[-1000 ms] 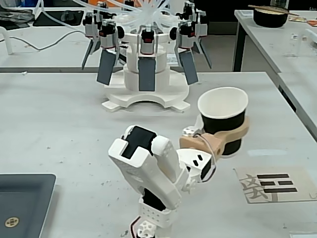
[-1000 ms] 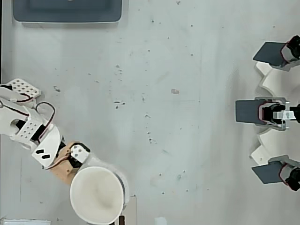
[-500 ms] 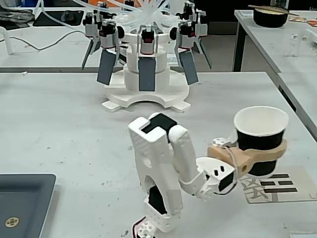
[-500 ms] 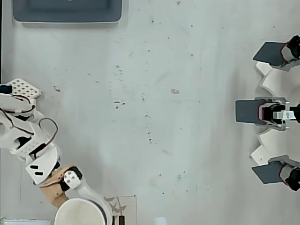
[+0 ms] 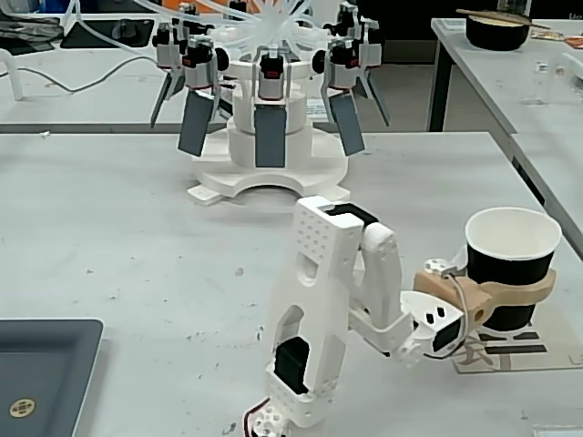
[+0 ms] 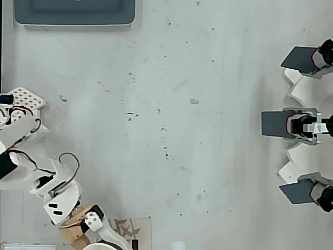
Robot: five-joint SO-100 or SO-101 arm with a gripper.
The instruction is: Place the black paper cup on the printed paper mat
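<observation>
The black paper cup [image 5: 510, 259] stands upright at the right of the fixed view, white inside and white rim showing. My gripper [image 5: 524, 291] is shut on it, its tan curved finger [image 5: 510, 289] wrapped around the cup's front. Right under the cup lies the printed paper mat [image 5: 512, 348], its dark bars showing; I cannot tell whether the cup's base touches it. In the overhead view the mat [image 6: 130, 229] sits at the bottom edge beside my gripper's white finger [image 6: 112, 238], and the cup is almost wholly cut off there.
A dark grey tray [image 5: 46, 373] [image 6: 75, 13] lies at the table's left front corner in the fixed view. A white fixture with grey paddles [image 5: 269, 118] [image 6: 307, 125] stands at the back. A dark bowl [image 5: 496, 32] sits on another table. The table's right edge runs close to the cup.
</observation>
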